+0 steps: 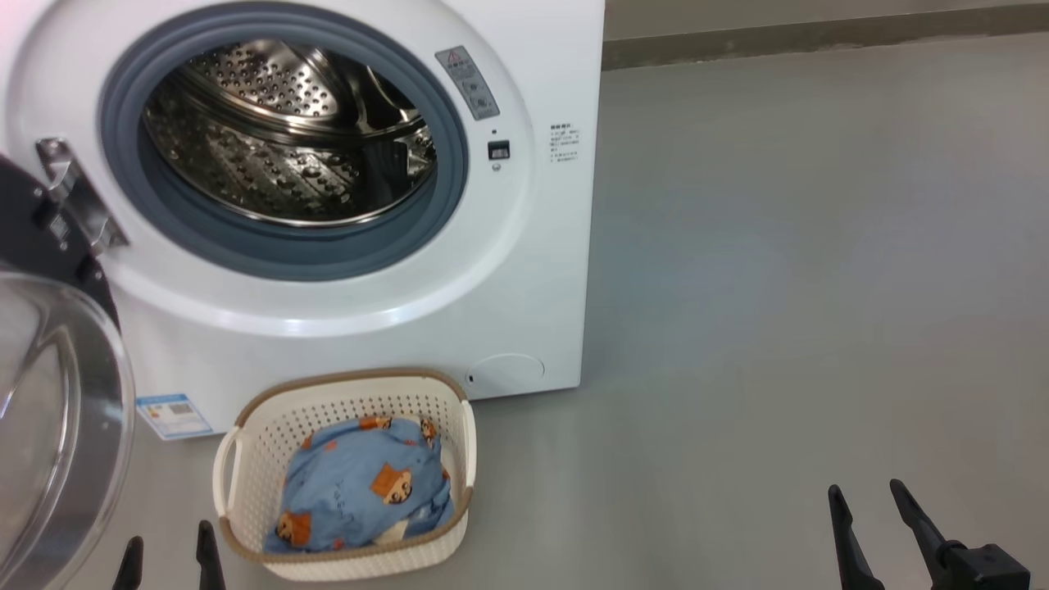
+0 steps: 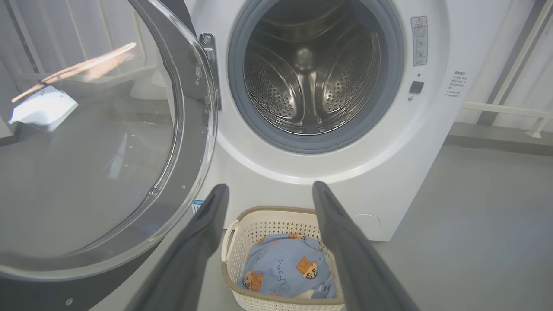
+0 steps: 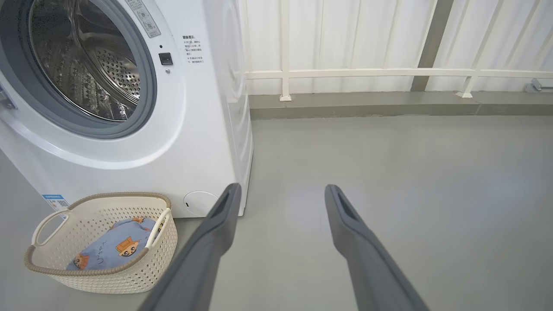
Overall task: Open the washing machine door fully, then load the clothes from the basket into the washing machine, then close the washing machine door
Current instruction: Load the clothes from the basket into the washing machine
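The left gripper (image 2: 270,189) has its two dark fingers spread apart with nothing between them, hanging just on the near side of the basket (image 1: 344,378). The right gripper (image 1: 866,496) is likewise spread and holding nothing, well off to the side over bare floor (image 1: 778,287). The washing machine door (image 2: 108,151) stands swung out to the robot's left, so the drum (image 1: 287,139) mouth is unobstructed and loading looks like the step in hand. The clothes (image 1: 369,483) lie bunched in the basket, which sits on the floor just in front of the washing machine (image 1: 524,246), below the opening. The left arm seems the natural one for the pick, being nearest. It should come down from above with its fingers kept wide and away from the perforated walls. Closing on the raised middle of the blue fabric would gather a thick fold (a pinch on a thin edge may slip, or drag the light basket along). A pale scrap shows at the near edge of the bundle, so it is worth checking whether one grasp takes everything. Lift clear of the rim, carry over the grey gasket (image 1: 270,258), and let go well inside the drum.
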### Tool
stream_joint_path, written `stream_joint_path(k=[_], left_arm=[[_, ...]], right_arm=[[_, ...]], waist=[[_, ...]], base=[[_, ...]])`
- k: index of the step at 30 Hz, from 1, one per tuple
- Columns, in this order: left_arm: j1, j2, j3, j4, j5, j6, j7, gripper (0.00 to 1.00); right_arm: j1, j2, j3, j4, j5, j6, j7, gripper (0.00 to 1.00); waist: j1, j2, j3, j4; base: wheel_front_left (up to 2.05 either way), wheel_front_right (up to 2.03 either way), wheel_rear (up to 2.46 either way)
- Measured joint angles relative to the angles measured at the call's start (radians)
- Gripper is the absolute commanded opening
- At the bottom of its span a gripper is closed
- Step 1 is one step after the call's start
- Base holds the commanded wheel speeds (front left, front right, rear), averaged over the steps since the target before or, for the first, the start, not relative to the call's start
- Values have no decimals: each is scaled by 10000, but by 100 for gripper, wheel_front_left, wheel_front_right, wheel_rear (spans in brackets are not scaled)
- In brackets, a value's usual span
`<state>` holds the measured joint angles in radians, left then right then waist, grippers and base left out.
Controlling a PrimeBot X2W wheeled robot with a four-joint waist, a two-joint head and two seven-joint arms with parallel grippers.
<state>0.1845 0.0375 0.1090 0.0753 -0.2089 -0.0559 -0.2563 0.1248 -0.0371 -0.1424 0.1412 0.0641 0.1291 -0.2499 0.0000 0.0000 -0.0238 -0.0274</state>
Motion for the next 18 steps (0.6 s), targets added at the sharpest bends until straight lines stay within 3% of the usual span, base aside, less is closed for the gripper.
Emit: stream_joint_path(k=[9, 18], left_arm=[[-5, 0, -13, 13, 25, 165, 0, 100], [-5, 2, -192, 23, 8, 211, 2, 100]], right_arm=[[-8, 0, -4, -2, 56, 0, 0, 100], [-15, 0, -10, 8, 88, 0, 0, 100]], waist=[[0, 0, 121, -28], [0, 0, 182, -47]], base=[[156, -156, 0], [47, -47, 0]])
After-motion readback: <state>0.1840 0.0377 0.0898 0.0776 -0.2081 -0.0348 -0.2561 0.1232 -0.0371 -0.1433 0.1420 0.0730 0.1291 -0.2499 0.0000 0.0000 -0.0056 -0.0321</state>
